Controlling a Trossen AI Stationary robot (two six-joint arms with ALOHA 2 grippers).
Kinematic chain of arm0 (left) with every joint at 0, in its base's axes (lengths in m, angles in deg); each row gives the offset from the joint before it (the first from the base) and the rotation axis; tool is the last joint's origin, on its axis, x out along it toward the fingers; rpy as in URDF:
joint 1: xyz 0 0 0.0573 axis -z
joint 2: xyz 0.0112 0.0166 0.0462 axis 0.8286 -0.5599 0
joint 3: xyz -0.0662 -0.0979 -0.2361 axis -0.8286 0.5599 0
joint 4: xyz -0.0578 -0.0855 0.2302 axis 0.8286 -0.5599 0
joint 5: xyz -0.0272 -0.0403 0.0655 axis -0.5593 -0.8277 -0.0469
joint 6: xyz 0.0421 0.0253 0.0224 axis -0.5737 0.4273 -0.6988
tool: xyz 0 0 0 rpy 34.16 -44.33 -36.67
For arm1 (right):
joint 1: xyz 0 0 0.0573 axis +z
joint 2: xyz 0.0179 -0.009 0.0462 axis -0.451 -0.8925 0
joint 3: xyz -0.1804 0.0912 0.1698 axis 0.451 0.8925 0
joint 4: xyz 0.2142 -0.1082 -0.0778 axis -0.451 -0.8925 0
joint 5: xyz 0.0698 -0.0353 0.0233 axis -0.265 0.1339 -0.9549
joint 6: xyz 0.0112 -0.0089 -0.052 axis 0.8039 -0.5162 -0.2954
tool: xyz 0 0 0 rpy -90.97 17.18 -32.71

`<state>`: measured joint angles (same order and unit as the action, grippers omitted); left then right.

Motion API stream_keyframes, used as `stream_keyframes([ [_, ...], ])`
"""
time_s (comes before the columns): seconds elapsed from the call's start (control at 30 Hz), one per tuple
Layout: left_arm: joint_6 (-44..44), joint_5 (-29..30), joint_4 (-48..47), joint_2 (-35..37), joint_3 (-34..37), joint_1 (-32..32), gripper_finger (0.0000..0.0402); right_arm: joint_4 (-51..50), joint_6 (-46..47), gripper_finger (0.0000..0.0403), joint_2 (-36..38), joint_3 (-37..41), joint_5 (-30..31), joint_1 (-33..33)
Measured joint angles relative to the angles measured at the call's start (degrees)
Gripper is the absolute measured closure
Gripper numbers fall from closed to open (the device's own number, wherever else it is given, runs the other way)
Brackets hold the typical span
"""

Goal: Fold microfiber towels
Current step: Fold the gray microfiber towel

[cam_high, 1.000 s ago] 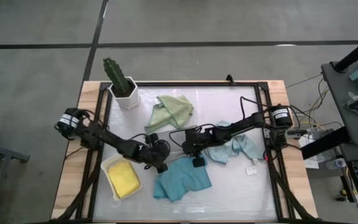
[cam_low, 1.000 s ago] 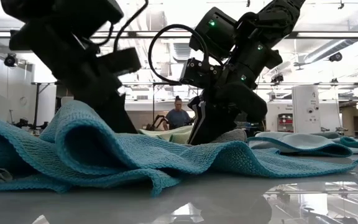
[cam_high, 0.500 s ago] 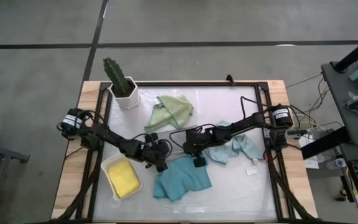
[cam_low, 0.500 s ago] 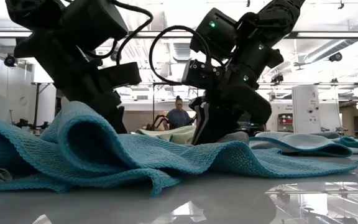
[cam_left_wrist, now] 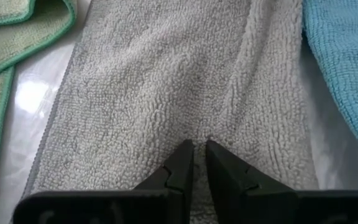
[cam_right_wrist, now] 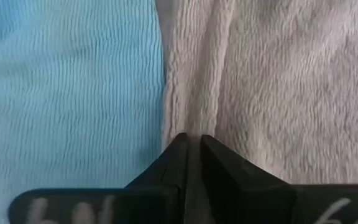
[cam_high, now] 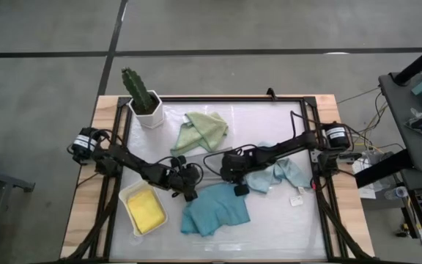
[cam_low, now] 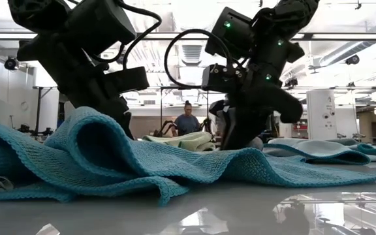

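Note:
A grey towel (cam_left_wrist: 166,81) lies on the white table between my two grippers, with both of them shut on it. My left gripper (cam_high: 190,194) comes from the table's left and my right gripper (cam_high: 238,189) from its right. The crumpled teal towel (cam_high: 215,209) lies just nearside of them, and in the low view its folds (cam_low: 109,156) hide both sets of fingertips. A sage green towel (cam_high: 202,130) lies farther back, a pale blue towel (cam_high: 277,174) to the right, and a yellow towel (cam_high: 145,209) in a white tray. My left gripper (cam_left_wrist: 196,149) pinches a raised fold of the grey towel (cam_left_wrist: 199,132) between its two fingers, slanting down from the table's left. The rest of the towel lies spread on the table. One layer or several, I cannot tell. My right gripper (cam_right_wrist: 191,142) pinches a ridge of the grey towel (cam_right_wrist: 191,121) between its two fingers, close beside the teal towel's edge (cam_right_wrist: 157,93). It slants down from the table's right. The towel beyond the fingers rests on the table.
A cactus in a white pot (cam_high: 143,99) stands at the far left corner. The white tray (cam_high: 132,196) sits near the left edge. A small tag (cam_high: 297,199) lies right of the teal towel. A person (cam_low: 187,121) stands in the room far behind the table.
My right gripper has tipped and shifted a little toward the table's right edge, still shut on the grey towel. The teal towel has stayed where it was.

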<state>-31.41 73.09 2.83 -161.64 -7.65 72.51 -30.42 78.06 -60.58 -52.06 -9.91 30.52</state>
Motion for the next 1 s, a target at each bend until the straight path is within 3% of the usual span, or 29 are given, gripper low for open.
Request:
stream_keyframes([
  [0.63, -0.03, -1.49, -0.74, 0.09, -0.02, 0.00, 0.0371, -12.69, 0.82, 0.0360, 6.48, 3.52, -0.16, 0.00],
  [1.0, -0.13, -2.21, -2.63, 0.92, -0.11, 0.00, 0.0371, -9.59, 17.50, 0.0348, 11.35, 3.61, -2.83, -5.66],
])
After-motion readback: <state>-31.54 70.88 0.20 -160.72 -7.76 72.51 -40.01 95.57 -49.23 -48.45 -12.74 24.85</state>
